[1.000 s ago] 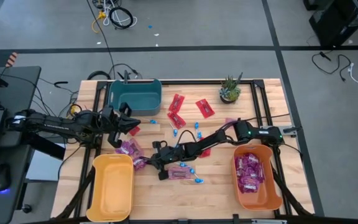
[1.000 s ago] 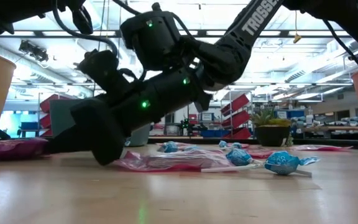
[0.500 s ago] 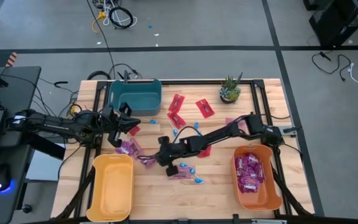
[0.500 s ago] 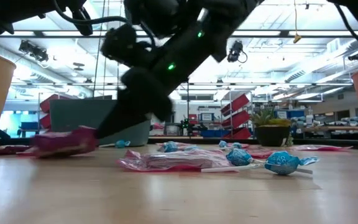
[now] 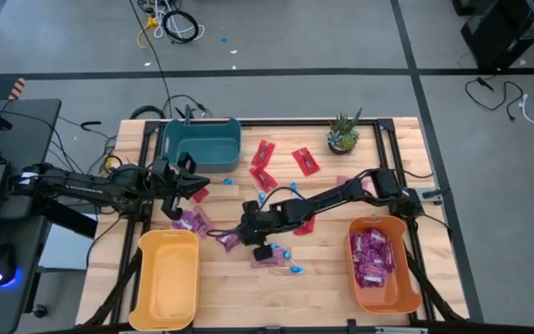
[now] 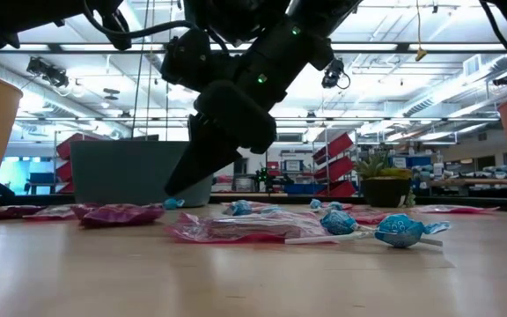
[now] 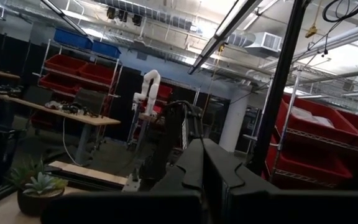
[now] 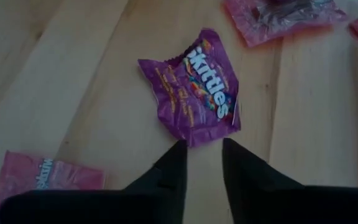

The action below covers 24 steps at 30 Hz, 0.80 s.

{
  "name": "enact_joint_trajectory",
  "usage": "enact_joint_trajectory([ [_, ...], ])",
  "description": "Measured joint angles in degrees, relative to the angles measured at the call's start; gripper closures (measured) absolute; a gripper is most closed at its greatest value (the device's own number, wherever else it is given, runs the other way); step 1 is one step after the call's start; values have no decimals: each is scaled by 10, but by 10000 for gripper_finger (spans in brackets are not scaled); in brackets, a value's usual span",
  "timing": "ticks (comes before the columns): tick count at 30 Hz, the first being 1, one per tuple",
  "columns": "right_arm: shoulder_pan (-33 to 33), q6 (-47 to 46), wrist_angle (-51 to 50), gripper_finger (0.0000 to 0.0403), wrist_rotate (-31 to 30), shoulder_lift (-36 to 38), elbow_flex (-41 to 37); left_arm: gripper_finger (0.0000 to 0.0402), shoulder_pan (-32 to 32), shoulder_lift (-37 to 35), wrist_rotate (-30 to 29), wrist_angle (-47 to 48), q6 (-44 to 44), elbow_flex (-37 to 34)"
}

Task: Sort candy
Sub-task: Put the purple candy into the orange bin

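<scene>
- We see the right end effector (image 8: 202,163) parted slightly, empty, just short of the purple packet (image 8: 193,86) lying flat on the counter (image 8: 79,81).
- Packet's long axis runs skew to the fingers; left end effector (image 5: 182,183), closed, sits farther off.

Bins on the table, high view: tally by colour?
teal bin: 1
yellow bin: 1
orange bin: 1
Total: 3
</scene>
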<state>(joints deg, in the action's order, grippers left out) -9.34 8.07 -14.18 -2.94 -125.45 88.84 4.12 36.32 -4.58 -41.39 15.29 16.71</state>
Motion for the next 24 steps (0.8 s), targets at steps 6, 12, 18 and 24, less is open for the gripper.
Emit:
enact_joint_trajectory([
  [6,0,-6,73,250,9,1,0,400,0,0,0,2,0,0],
  [12,0,-31,181,201,66,-31,0,400,0,0,0,5,-1,0],
  [18,1,-48,184,171,66,-68,0,400,0,0,1,11,-1,0],
  [24,9,-60,175,169,54,-75,0,400,0,0,1,13,-1,0],
])
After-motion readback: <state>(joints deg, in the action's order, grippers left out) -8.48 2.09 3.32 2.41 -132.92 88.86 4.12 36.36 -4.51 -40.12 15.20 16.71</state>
